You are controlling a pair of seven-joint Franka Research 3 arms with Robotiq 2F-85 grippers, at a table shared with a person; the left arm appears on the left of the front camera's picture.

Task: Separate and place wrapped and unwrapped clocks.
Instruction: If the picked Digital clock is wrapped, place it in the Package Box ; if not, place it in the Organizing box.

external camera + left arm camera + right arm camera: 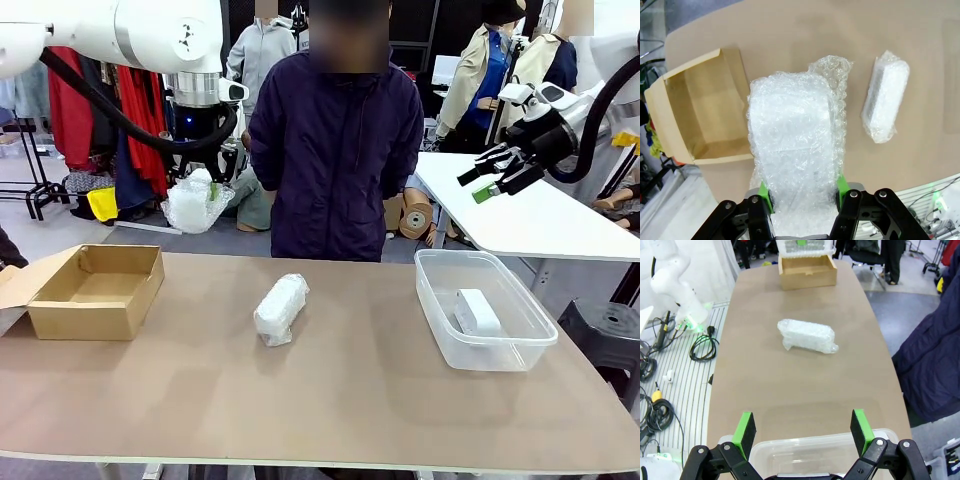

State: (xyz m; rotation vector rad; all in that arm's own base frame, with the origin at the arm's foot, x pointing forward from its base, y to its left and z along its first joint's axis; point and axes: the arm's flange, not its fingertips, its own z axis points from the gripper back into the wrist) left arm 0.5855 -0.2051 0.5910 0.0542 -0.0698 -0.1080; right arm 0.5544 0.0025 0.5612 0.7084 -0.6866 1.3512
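You have the brown counter point(330, 400) stretching across the front view, with a person point(335, 150) in a dark jacket standing at the middle of its far edge.

On your left end of the counter sits the open brown cardboard box point(95, 290), flaps up, with nothing inside it. On your right end sits the clear plastic tub point(430, 300), and the bare white clock point(476, 311) lies inside it on the bottom.

One wrapped clock point(280, 309) lies flat near the middle of the counter, between the box and the tub and well apart from both. In the right wrist view you see it lying crosswise on the bare surface.

The other wrapped clock point(197, 203) is off the counter, raised in the air above the far left side, higher than the box and beyond it.

Your left end effector point(802, 189) is clenched on that raised bundle. In the left wrist view its green pads point(765, 192) press the bubble wrap on either side, and the open box lies below, off to one side of the bundle.

Your right end effector point(497, 172) hangs high over the right end, released, jaws spread wide with nothing between them. In its own wrist view the tub's rim lies just beneath its fingers point(746, 432).
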